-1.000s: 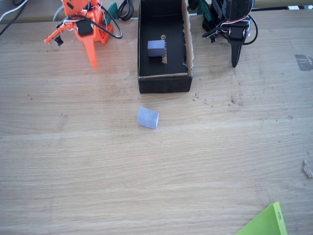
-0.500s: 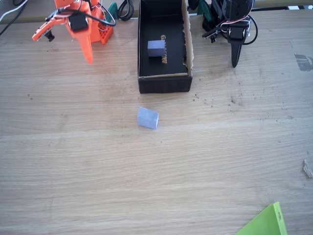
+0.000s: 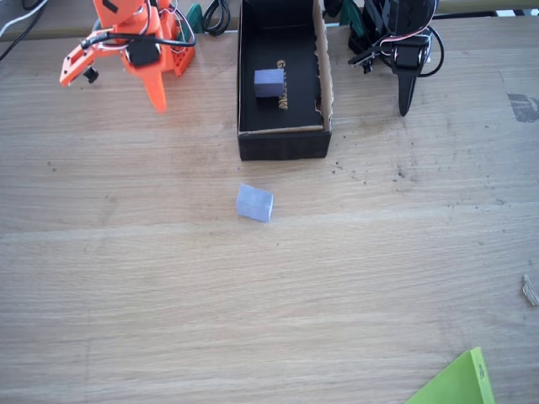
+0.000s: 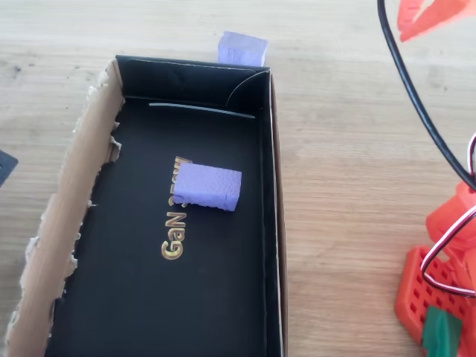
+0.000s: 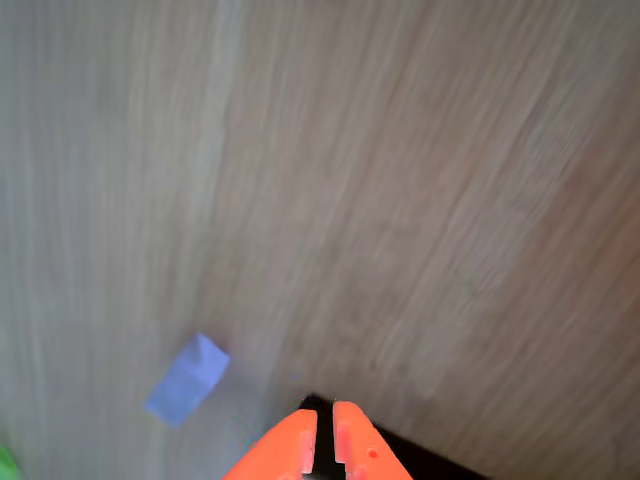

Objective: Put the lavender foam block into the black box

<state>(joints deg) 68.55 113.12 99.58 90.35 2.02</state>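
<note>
Confusion between 2 near-identical blocks is the main risk. Pressed together and empty, the orange two-finger pincer (image 5: 324, 440) hangs well apart from the small pale lavender foam block (image 3: 254, 203), which lies on the wooden table (image 3: 126, 278) just outside the low-walled black cardboard box (image 3: 283, 143). A darker lavender cube (image 4: 208, 187) already sits inside; reaching there would move the wrong piece.

We see the lavender foam block (image 3: 254, 203) lying on the wooden table, a small pale chunk with one rounded edge, near the black box (image 3: 282, 143) at its 6 o'clock side, not touching. The box lies open, with gold letters on its floor and one torn brown wall.
</note>
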